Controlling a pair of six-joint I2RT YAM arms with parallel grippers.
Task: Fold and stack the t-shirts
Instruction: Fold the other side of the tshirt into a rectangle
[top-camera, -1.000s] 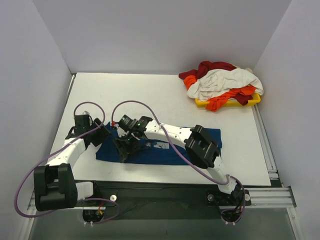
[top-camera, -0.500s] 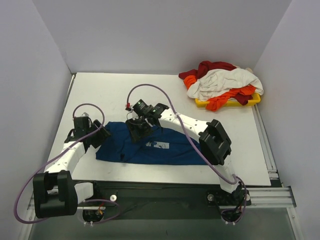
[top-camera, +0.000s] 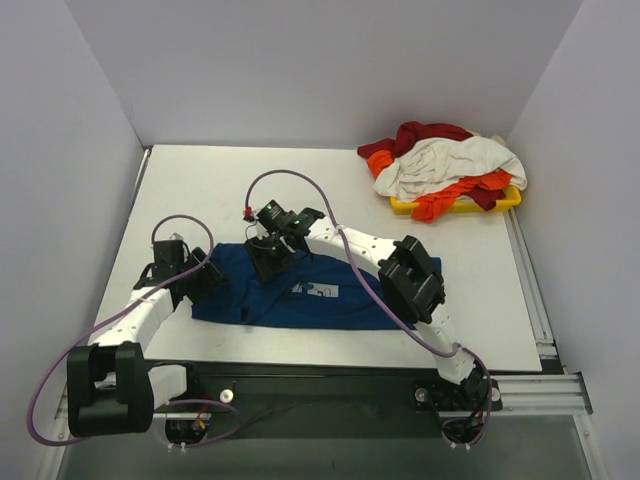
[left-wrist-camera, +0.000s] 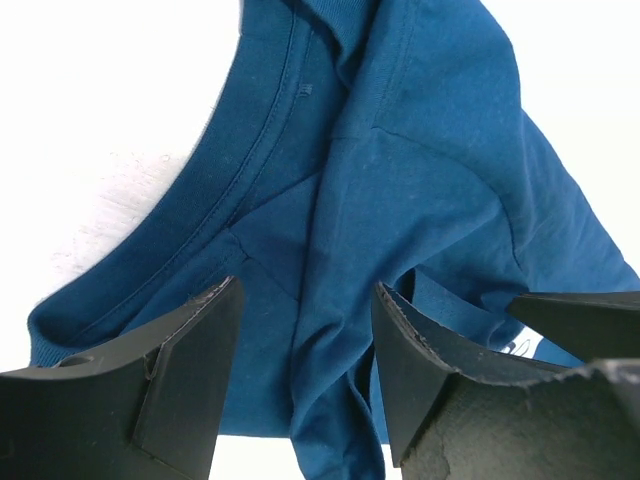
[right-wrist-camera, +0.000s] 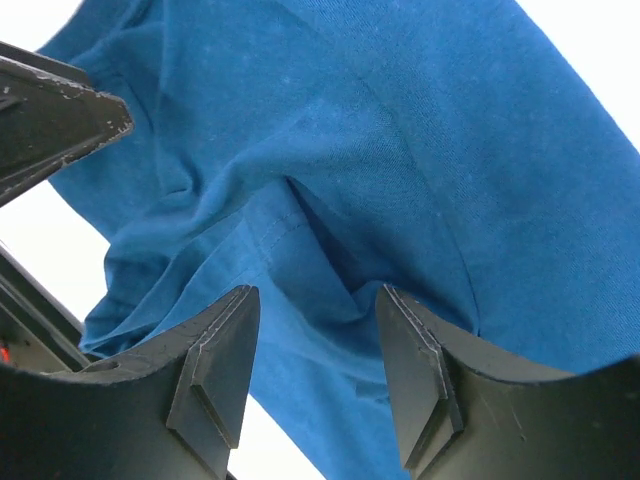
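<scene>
**Free, rear:** you have bare worktop behind the blue t-shirt, from the left wall across to the yellow tray. A hand passes there unhindered.

**Free, front right:** you also have a bare stretch between the shirt's right edge and the worktop's right edge.

**Obstacle, far right corner:** the heap of t-shirts stands on the tray, piled well above the surface.

**Obstacle, centre:** the right arm lies slantwise over the blue shirt, and its purple cable arches above.

**Obstacle, left of centre:** your left hand and right hand sit near each other, with little room between them.

**Between jaws:** each hand's jaws stand apart, with a raised fold of blue cloth in the gap.
</scene>
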